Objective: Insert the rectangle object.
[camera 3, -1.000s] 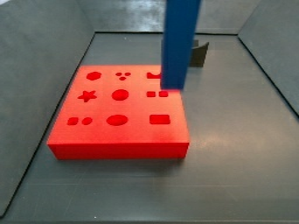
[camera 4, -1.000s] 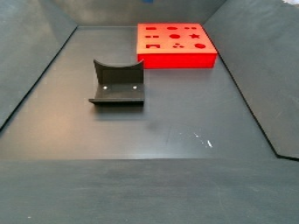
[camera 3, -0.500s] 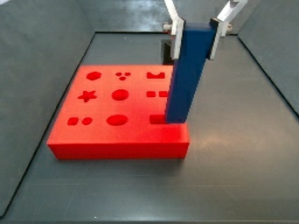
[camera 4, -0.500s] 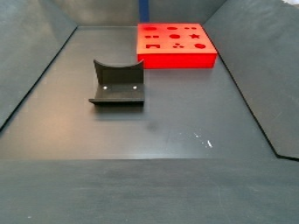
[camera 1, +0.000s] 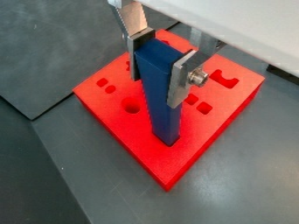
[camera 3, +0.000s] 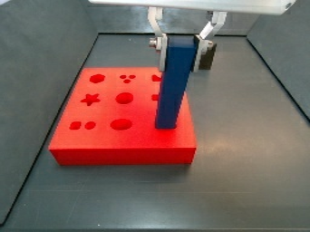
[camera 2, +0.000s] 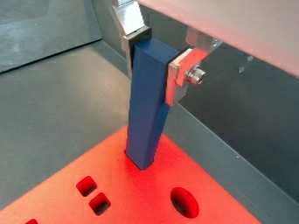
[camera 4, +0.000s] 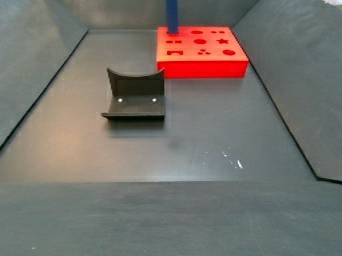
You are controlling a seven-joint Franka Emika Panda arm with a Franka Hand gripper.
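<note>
Compared with half a second ago, the claw point(camera 3: 180, 42), clamped on the upright rectangle object point(camera 3: 175, 83), has carried it lower into the red block point(camera 3: 91, 149), so its foot seems seated in the rectangular hole.

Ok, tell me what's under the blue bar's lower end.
The end effector holds the blue bar upright, its lower end at the red block. The bar itself covers the hole beneath, so its depth cannot be seen.

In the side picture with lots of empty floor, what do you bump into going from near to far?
Small dark grey U-shaped holder → flat red block with shaped holes → tall slim blue bar, standing upright at the block's far edge. The gripper holding the bar is out of this view.
</note>
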